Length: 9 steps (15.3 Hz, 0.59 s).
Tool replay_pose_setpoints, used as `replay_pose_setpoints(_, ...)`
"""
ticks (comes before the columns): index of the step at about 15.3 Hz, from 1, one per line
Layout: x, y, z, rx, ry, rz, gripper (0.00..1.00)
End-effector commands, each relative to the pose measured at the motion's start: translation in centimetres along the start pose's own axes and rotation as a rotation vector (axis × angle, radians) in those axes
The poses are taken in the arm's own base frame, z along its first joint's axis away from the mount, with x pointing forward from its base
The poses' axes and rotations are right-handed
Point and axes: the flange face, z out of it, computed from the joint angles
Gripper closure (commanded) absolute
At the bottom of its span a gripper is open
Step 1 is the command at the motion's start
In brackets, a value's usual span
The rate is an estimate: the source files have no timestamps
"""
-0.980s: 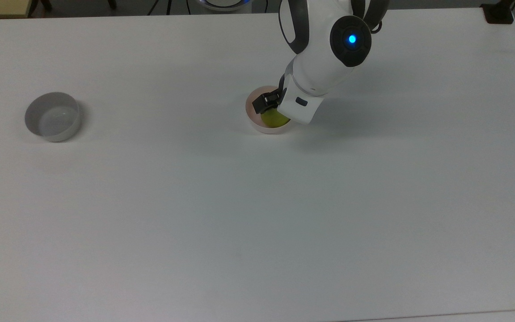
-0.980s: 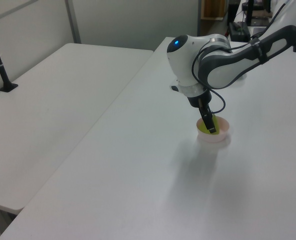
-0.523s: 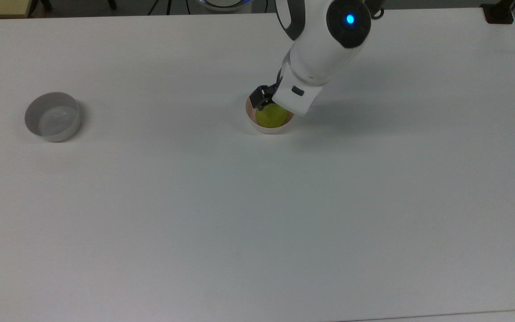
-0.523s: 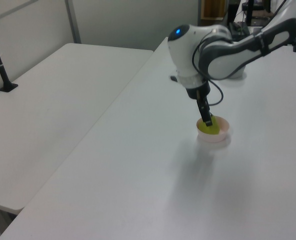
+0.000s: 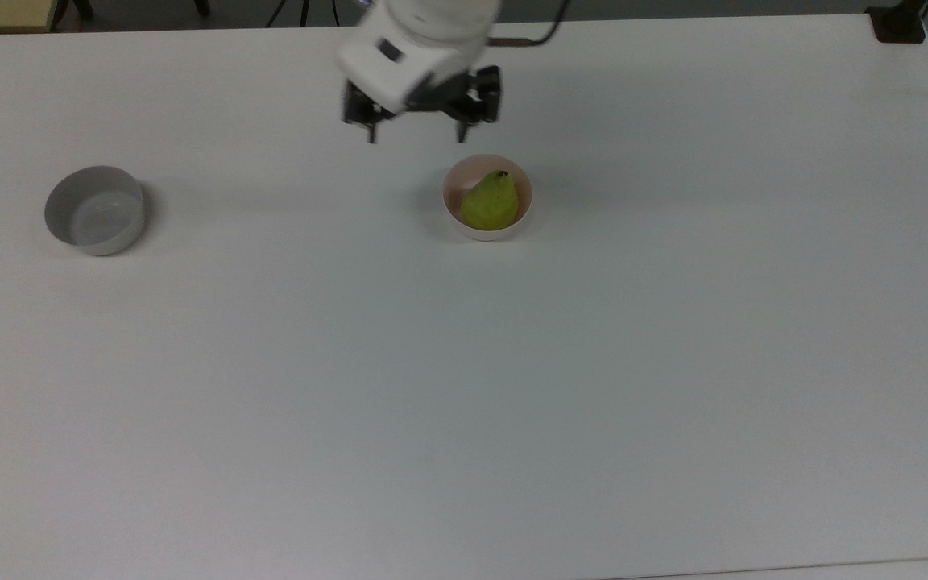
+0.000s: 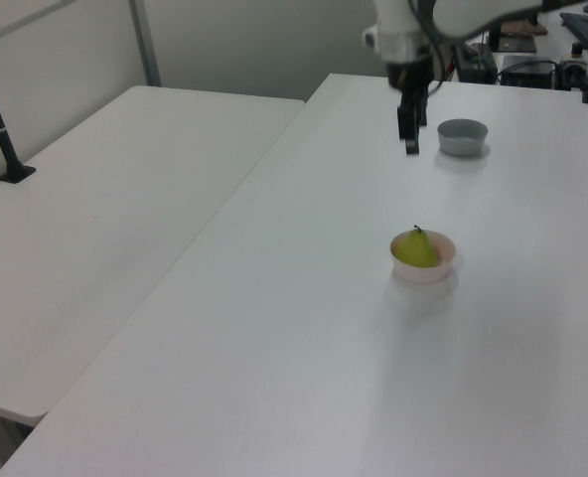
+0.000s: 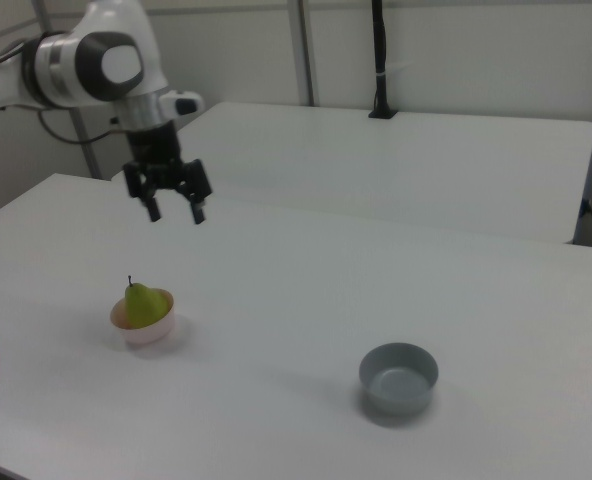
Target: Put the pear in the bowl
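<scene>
The yellow-green pear (image 5: 490, 205) (image 6: 416, 248) (image 7: 142, 303) sits upright inside the pale pink bowl (image 5: 458, 217) (image 6: 425, 272) (image 7: 148, 332), its dark stem pointing up. My gripper (image 5: 416, 135) (image 6: 410, 127) (image 7: 176, 213) hangs open and empty well above the table, raised clear of the bowl. In the top view it is up and to the left of the bowl. Nothing is between its fingers.
A grey bowl (image 5: 95, 209) (image 6: 462, 136) (image 7: 398, 378) stands empty far off at the top view's left. The white table (image 5: 464, 387) spreads wide around both bowls. A second white table (image 6: 105, 199) lies alongside, with a black pole (image 7: 378, 60) at its far edge.
My gripper has let go of the pear, lifted out of the pink bowl and swung up and to the top view's left. The pear stays in the bowl.
</scene>
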Motion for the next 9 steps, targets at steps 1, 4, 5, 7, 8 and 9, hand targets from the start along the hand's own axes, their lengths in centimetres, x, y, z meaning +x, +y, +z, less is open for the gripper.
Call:
replay_pose_setpoints(1,-1.7,7.1,-1.5,0.016,0.009,0.145,0.00)
replay_pose_setpoints(4,-2.8,12.2,-1.8,0.025,0.015,0.216,0.00)
replay_pose_setpoints(5,-3.1,13.3,-1.8,0.027,0.016,0.230,0.00)
replay_pose_setpoints(7,-3.4,14.3,-1.9,0.030,0.022,0.248,0.00)
replay_pose_setpoints(8,-3.5,14.4,-1.8,0.032,0.019,0.251,0.00)
replay_pose_setpoints(9,-3.5,14.3,-1.8,0.031,0.019,0.249,0.00)
